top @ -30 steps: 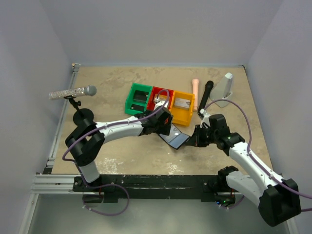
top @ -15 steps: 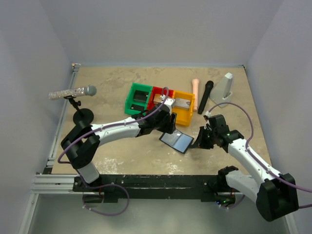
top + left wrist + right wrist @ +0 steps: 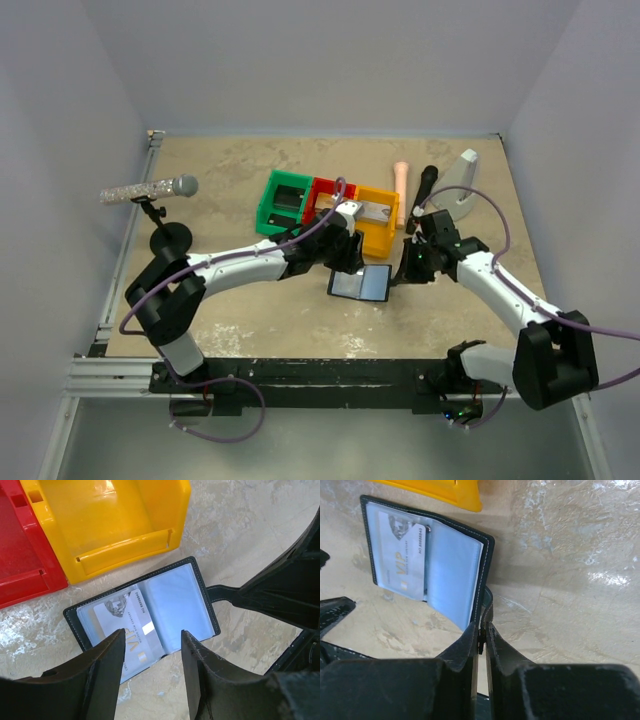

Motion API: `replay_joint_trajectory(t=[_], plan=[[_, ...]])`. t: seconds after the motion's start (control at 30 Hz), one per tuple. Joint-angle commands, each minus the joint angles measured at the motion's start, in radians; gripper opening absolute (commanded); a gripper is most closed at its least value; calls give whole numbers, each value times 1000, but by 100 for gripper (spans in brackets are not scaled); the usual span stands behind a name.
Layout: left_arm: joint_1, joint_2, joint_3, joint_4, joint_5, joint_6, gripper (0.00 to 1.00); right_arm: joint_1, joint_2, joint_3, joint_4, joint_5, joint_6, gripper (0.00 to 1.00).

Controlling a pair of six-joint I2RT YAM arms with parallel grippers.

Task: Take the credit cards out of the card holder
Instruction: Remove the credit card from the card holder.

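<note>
Card holder (image 3: 175,605) open, VIP card (image 3: 126,616) inside

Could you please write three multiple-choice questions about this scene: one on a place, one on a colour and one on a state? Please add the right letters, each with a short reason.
1. Where is the card holder?
A) on the table, next to the yellow bin
B) inside the yellow bin
C) held up in the air

2. What colour are its inner faces?
A) orange
B) bright green
C) pale grey-blue

3. How is the right pincer?
A) wide open
B) shut on the side tab
C) shut on nothing

Answers: 1 A, it lies open on the table by the yellow wall. 2 C, both open faces show that tint. 3 B, its fingers pinch the tab.
</note>
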Motion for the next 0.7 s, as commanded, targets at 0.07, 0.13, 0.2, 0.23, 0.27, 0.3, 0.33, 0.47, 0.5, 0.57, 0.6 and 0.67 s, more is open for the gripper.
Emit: replay_joint_trajectory(t=[0.07,0.13,0.2,0.23,0.27,0.3,0.33,0.47,0.5,0.57,0.6,0.67], plan=[[9,19,-33,40,-10,-8,48,-4,-38,25,-14,56,-19,37],[10,19,-53,49,-40,-18,46,0,-67,31,-35,79,-14,50],[13,8,-73,52,-67,-34,44,0,-101,45,-65,116,-19,55],[13,1,-84,55,-85,-40,43,1,-124,47,-71,121,-17,56],[16,-7,-94,63,-97,-43,43,1,-148,44,-69,118,-17,56],[20,-13,-101,65,-110,-51,42,6,-179,35,-53,107,-17,56],[24,-16,-107,65,-114,-57,41,12,-203,19,-27,78,-16,56],[27,-22,-128,74,-116,-86,36,50,-205,-28,130,-57,24,41],[27,-28,-140,74,-111,-97,35,70,-178,-27,147,-65,35,36],[27,-45,-171,132,-102,-109,34,108,-118,-12,168,-57,45,27],[27,-53,-188,146,-98,-110,34,127,-87,-5,178,-50,47,24],[27,-61,-208,157,-88,-110,34,148,-34,-1,207,-45,61,22]])
